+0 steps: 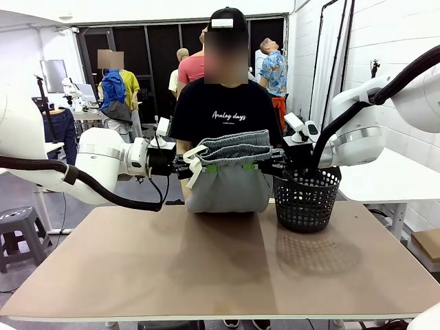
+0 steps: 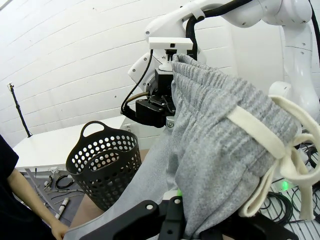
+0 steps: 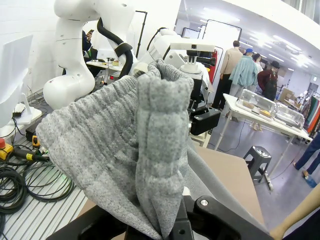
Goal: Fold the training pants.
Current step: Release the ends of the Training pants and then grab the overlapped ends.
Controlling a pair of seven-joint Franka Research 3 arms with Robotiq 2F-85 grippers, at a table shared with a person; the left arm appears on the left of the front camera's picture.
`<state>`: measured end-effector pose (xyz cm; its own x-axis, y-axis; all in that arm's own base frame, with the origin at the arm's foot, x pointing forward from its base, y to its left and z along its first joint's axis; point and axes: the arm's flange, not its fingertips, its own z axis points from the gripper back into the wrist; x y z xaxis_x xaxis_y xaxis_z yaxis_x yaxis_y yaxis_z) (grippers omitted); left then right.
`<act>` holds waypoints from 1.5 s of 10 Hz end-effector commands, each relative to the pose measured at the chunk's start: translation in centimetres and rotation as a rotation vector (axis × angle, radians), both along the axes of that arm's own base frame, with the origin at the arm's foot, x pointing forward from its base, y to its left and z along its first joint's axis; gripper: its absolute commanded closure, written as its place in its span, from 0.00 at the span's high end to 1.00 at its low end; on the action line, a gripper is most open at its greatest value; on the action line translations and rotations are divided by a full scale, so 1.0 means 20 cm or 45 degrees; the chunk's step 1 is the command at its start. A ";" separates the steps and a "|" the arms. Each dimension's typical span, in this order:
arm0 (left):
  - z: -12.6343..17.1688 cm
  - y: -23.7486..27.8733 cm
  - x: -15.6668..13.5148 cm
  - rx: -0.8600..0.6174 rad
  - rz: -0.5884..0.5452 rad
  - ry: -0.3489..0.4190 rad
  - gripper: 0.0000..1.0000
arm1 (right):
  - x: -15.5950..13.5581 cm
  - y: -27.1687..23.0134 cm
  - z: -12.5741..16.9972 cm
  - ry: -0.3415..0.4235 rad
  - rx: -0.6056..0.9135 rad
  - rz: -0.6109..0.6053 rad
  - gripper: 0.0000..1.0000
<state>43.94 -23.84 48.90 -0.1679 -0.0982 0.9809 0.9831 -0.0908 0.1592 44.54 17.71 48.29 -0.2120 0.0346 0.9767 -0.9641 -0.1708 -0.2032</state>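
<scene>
Waistband height is what matters here. Both tools hold the training pants up by their top edge, so the grey legs hang straight down beneath them to the far edge of the worktop.

The left tool is clamped shut on one end of the gathered band, with the white drawstring dangling just beside its fingers. The right tool faces it at the same level, pinched closed on the other end. In its wrist view the cloth is bunched over the fingers.

Held level and near each other, the tools probably let gravity smooth the garment before it is laid down and doubled. The black basket stands just below the right tool, close enough to snag the hanging cloth. A person stands just beyond both tools.
</scene>
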 end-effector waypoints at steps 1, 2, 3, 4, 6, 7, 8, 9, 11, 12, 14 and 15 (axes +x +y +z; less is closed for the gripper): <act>0.02 -0.01 -0.01 -0.003 -0.003 -0.010 0.00 | -0.01 0.00 0.00 -0.010 0.012 0.012 0.00; 0.02 -0.01 -0.01 -0.003 -0.003 -0.010 0.00 | -0.01 0.00 0.00 -0.010 0.012 0.012 0.00; 0.02 -0.01 -0.01 -0.003 -0.003 -0.010 0.00 | -0.01 0.00 0.00 -0.010 0.012 0.012 0.00; 0.02 -0.01 -0.01 -0.003 -0.003 -0.010 0.00 | -0.01 0.00 0.00 -0.010 0.012 0.012 0.00; 0.02 -0.01 -0.01 -0.003 -0.003 -0.010 0.00 | -0.01 0.00 0.00 -0.010 0.012 0.012 0.00; 0.02 -0.01 -0.01 -0.003 -0.003 -0.010 0.00 | -0.01 0.00 0.00 -0.010 0.012 0.012 0.00; 0.02 -0.01 -0.01 -0.003 -0.003 -0.010 0.00 | -0.01 0.00 0.00 -0.010 0.012 0.012 0.00; 0.02 -0.01 -0.01 -0.003 -0.003 -0.010 0.00 | -0.01 0.00 0.00 -0.010 0.012 0.012 0.00; 0.02 -0.01 -0.01 -0.003 -0.003 -0.010 0.00 | -0.01 0.00 0.00 -0.010 0.012 0.012 0.00; 0.02 -0.01 -0.01 -0.003 -0.003 -0.010 0.00 | -0.01 0.00 0.00 -0.010 0.012 0.012 0.00; 0.02 -0.01 -0.01 -0.003 -0.003 -0.010 0.00 | -0.01 0.00 0.00 -0.010 0.012 0.012 0.00; 0.02 -0.01 -0.01 -0.003 -0.003 -0.010 0.00 | -0.01 0.00 0.00 -0.010 0.012 0.012 0.00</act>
<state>43.93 -23.86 48.90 -0.1680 -0.0983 0.9809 0.9830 -0.0912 0.1592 44.54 17.71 48.29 -0.2120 0.0345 0.9767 -0.9641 -0.1708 -0.2033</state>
